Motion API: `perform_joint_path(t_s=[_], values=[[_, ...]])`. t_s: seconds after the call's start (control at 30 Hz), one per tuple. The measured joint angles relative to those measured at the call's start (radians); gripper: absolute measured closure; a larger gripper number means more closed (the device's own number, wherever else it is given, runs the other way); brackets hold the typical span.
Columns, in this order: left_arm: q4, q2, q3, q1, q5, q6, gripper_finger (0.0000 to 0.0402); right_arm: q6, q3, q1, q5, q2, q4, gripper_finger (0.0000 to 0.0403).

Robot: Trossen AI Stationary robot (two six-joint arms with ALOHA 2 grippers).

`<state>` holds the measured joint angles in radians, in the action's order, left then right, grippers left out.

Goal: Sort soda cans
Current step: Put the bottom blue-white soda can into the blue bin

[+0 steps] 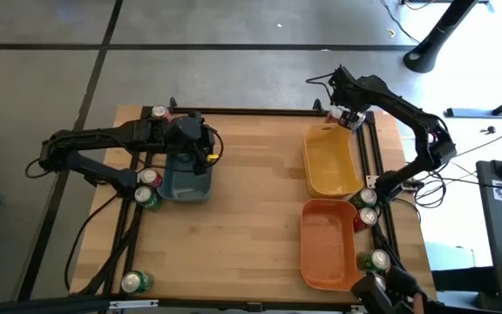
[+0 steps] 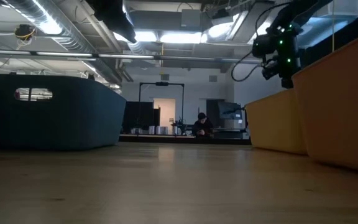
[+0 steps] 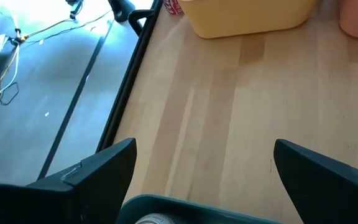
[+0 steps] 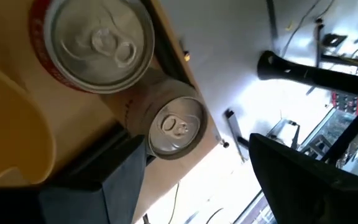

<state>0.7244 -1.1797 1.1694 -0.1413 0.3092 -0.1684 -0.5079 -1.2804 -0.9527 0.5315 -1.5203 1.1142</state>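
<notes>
My right gripper (image 1: 350,119) hangs at the far right corner of the counter (image 1: 251,201), just beyond the yellow bin (image 1: 330,160). My right wrist view shows best what lies beneath it: a red can (image 4: 92,40) and a silver can (image 4: 176,127), upright and side by side, with my right fingers (image 4: 126,180) spread, one of them right beside the silver can, clasping nothing. The high view partly hides those two cans under the wrist.

My left gripper (image 1: 200,155) sits over the blue-grey bin (image 1: 186,180). The left wrist view shows my left fingers (image 3: 101,171) spread wide and empty, with a can top (image 3: 154,218) inside the bin's rim; the high view does not show that can.

The high view alone gives the remaining cans: one at the far left corner (image 1: 159,113), two beside the blue-grey bin (image 1: 147,185), one at the near left corner (image 1: 135,281), and several along the right edge near the orange bin (image 1: 328,244).

The counter is pale wood planking in a dark frame. The low view shows an open workshop with ceiling lights, ducting, and a seated person (image 2: 201,126) far off.
</notes>
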Motion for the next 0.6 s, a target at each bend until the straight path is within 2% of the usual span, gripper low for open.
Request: perform_joint_path(t_s=[0.33, 0.6], values=[[-0.002, 0.000, 0.000, 0.000, 0.000, -0.009, 0.0034, -0.026, 0.000, 0.002, 0.014, -0.087, 0.032, 0.0120], [-0.003, 0.000, 0.000, 0.000, 0.000, -0.012, 0.0034, -0.026, 0.000, 0.003, 0.033, -0.102, 0.026, 0.0120]])
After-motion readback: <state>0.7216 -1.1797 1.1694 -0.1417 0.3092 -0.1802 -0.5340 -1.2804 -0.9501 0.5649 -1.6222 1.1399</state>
